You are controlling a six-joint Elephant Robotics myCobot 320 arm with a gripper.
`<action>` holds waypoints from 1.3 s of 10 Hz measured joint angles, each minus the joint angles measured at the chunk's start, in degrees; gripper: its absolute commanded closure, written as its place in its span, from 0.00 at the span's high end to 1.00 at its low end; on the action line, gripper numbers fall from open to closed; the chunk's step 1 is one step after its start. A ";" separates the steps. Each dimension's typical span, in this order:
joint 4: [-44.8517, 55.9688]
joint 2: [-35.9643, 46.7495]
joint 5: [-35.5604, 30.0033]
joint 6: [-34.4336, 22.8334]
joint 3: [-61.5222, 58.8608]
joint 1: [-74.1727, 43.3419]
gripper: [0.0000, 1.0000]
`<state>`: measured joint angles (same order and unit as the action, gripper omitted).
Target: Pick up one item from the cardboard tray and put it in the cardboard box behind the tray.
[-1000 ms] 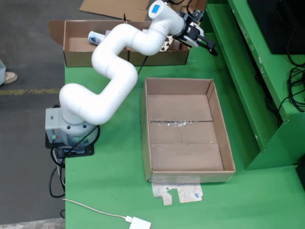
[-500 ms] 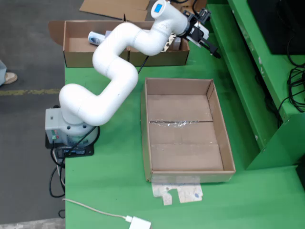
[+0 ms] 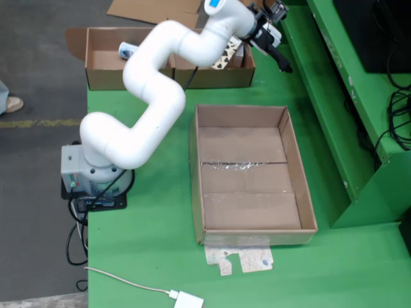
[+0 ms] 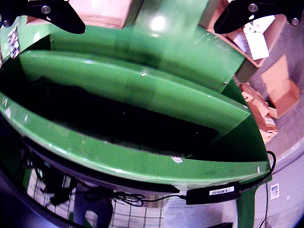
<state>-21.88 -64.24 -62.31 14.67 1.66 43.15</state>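
In the overhead view the cardboard tray point(image 3: 247, 144) lies open in the middle of the green table, and I see nothing in it. Behind it stand two cardboard boxes, the right box point(image 3: 218, 77) and the left box point(image 3: 106, 77). A patterned item point(image 3: 226, 56) shows in the right box, partly hidden by my arm. A blue-and-white item point(image 3: 127, 49) lies in the left box. My gripper point(image 3: 277, 35) is past the right box's right end, pointing at the green ledge. In the wrist view the gripper point(image 4: 152, 14) has its black fingers point(image 4: 57, 14) wide apart with nothing between them.
A raised green ledge point(image 3: 334, 96) runs along the table's right side, with black cables point(image 3: 398, 122) beyond it. Paper scraps point(image 3: 241, 260) lie in front of the tray. A white adapter point(image 3: 188, 300) and its cable lie at the front edge. The arm's base point(image 3: 93, 173) stands left.
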 measured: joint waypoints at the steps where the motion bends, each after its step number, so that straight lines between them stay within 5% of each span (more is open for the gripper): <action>1: 2.46 2.02 -2.28 2.38 0.00 -0.26 1.00; 5: 14.24 12.48 -11.86 14.24 3.26 -2.37 1.00; 10: 26.01 26.28 -14.24 15.12 16.62 -5.98 1.00; 13: 26.09 27.59 -14.50 15.12 24.44 -6.07 1.00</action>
<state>4.21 -36.65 -76.81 29.79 26.10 37.08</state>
